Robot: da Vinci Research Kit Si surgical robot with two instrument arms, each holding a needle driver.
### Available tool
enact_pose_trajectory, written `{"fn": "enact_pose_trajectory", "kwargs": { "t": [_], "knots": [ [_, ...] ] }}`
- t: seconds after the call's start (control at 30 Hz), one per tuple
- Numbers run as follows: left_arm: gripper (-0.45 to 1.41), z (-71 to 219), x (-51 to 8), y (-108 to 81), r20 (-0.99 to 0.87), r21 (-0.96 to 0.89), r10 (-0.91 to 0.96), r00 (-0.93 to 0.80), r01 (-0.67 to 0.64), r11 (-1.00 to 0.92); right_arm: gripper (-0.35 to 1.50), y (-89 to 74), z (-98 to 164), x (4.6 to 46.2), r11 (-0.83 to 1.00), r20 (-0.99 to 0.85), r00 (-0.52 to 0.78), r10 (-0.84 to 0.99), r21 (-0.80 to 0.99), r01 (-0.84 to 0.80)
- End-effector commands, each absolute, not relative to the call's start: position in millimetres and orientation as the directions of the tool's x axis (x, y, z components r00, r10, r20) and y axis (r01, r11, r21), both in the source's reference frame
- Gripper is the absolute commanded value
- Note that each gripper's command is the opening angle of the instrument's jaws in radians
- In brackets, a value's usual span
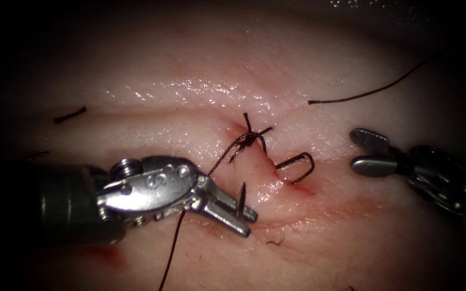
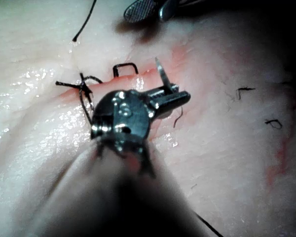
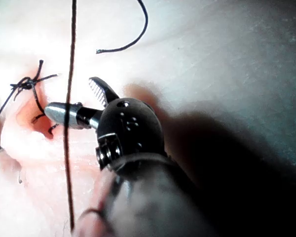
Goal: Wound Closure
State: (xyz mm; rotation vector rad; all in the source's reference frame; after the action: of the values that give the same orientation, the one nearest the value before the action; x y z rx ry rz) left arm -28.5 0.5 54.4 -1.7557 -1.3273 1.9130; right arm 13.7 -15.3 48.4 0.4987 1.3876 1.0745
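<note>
The left tool point(image 1: 233, 213) has its jaws pinched on the needle point(image 1: 241, 198) near its pointed end, tip upward, clear of the tissue point(image 1: 190, 64), just left of the cut point(image 1: 276, 167). The right tool point(image 1: 363, 151), jaws spread and empty, hovers well right. A thread point(image 1: 227, 153) runs to the knot point(image 1: 250, 137).

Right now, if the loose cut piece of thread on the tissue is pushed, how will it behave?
The cut thread piece looks hair-thin, so probably very light and floppy. The tissue glistens wet, so it may stick rather than slide. The left gripper holds the needle; the right gripper is open, empty.
</note>
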Motion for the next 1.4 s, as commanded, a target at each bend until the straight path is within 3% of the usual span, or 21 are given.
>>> {"fn": "enact_pose_trajectory", "kwargs": {
  "t": [0.03,0.3,0.4,0.5,0.73,0.8,1.1,1.23,1.4],
  "knots": [
    [-0.45,55,-29.0,0.3,-0.664,-0.736,0.7,-0.262,0.392,-0.552,1.16,-15.6,49,14.5,0.473,-0.534,-0.158,0.831,0.826,-0.307],
    [-0.45,51,-28.4,0.0,-0.457,-0.86,0.843,-0.282,0.383,-0.338,1.13,-15.9,49,14.6,0.474,-0.534,-0.156,0.831,0.827,-0.302],
    [-0.45,48,-28.0,-0.2,-0.441,-0.863,0.853,-0.28,0.395,-0.316,1.29,-16.2,48,14.9,0.482,-0.539,-0.139,0.83,0.821,-0.306],
    [-0.45,44,-27.4,-0.7,-0.611,-0.747,0.771,-0.181,0.456,-0.484,1.31,-17.2,47,16.2,0.564,-0.606,-0.053,0.793,0.765,-0.309],
    [-0.45,40,-25.7,-1.6,-0.876,-0.466,0.477,-0.068,0.367,-0.805,1.28,-21.2,42,24.1,0.816,-0.757,0.306,0.578,0.52,-0.254],
    [-0.45,39,-25.3,-1.9,-0.909,-0.412,0.41,-0.081,0.339,-0.846,1.21,-21.6,42,25.3,0.868,-0.796,0.347,0.495,0.443,-0.224],
    [-0.45,37,-24.6,-2.7,-0.959,-0.281,0.273,-0.071,0.308,-0.909,1.26,-21.1,43,26.4,0.904,-0.829,0.369,0.42,0.346,-0.25],
    [-0.45,36,-24.3,-3.2,-0.965,-0.261,0.253,-0.068,0.305,-0.916,1.23,-21.2,44,27.3,0.918,-0.84,0.38,0.387,0.309,-0.251],
    [-0.45,35,-23.5,-3.6,-0.97,-0.244,0.234,-0.069,0.302,-0.921,0.87,-22.2,45,28.4,0.935,-0.811,0.469,0.349,0.267,-0.235]
  ]
}}
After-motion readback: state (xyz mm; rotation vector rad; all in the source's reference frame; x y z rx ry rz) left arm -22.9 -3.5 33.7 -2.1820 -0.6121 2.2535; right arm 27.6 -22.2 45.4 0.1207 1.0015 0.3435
